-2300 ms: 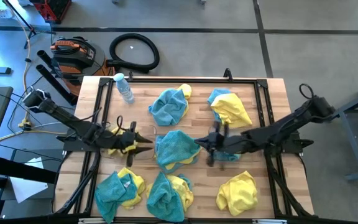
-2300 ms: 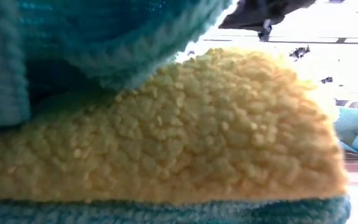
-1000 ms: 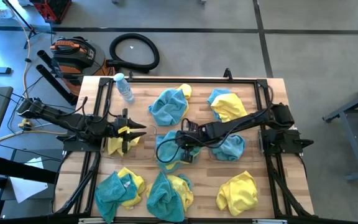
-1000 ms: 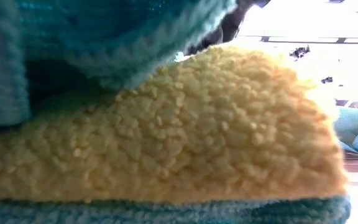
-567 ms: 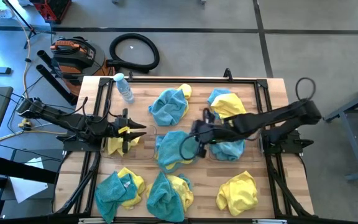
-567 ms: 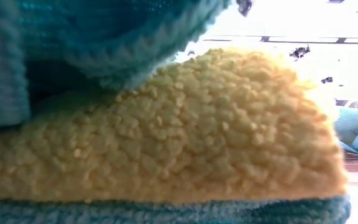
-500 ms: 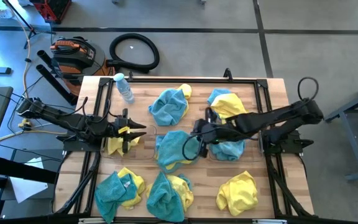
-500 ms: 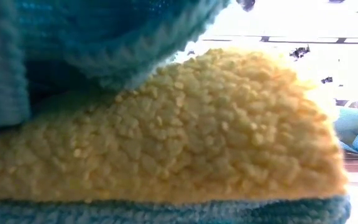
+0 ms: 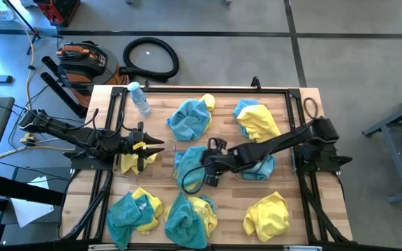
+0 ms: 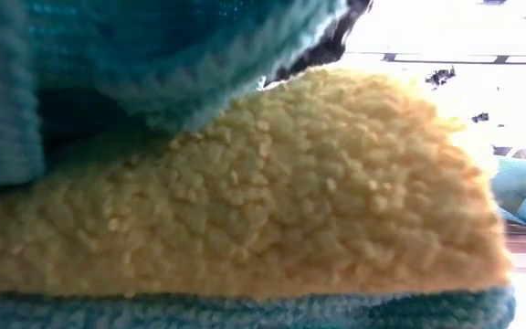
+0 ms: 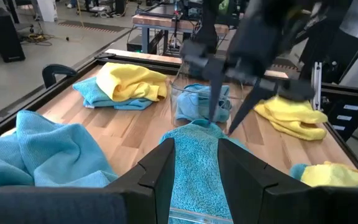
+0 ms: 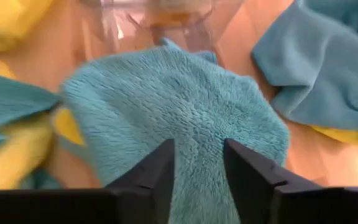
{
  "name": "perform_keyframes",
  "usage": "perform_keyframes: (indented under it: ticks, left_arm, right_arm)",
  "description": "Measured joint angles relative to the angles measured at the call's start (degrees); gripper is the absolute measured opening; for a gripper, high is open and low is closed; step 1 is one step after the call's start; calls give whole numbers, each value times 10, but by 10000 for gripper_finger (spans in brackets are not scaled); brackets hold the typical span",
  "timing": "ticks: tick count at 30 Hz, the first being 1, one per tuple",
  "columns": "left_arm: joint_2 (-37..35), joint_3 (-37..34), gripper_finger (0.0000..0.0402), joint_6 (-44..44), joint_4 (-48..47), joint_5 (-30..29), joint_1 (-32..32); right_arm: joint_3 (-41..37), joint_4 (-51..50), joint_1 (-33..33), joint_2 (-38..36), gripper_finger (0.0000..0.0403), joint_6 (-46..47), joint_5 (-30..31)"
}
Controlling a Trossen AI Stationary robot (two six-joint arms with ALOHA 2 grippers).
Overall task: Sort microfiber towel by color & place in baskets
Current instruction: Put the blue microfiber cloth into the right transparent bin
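A teal microfiber towel lies spread at the table's middle, over a bit of yellow cloth. My right gripper is open above it, fingers pointing down at its right part. Right of it stands a clear basket with a teal towel inside. My left gripper is open and level over the left basket, which holds a yellow towel; nothing is between its fingers. My right gripper comes at the middle teal towel from above, its spread fingertips pointing down. I cannot tell whether they touch the cloth. The towel lies flat on the table.
Mixed teal and yellow towels lie at the far centre, far right, near left and near centre; a yellow one lies near right. A water bottle stands far left. Towels fill the low view.
My right gripper drew back toward the right basket and rose a little, then came again toward the table's left and down over the middle teal towel. The towels have stayed where they were.
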Motion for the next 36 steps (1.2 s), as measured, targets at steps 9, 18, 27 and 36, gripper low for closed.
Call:
perform_keyframes:
  ticks: [9,18,27,36]
  left_arm:
    - [0,0,110,0,0,0,0]
    - [0,0,110,0,0,0,0]
    - [0,0,110,-4,-3,0,0]
    - [1,0,110,-5,-4,0,0]
  right_arm:
    - [-1,6,-30,68,182,4,-24]
    - [-1,-7,-20,23,18,7,-23]
    - [-1,-69,15,-106,5,28,40]
    - [0,-66,25,-116,37,28,52]
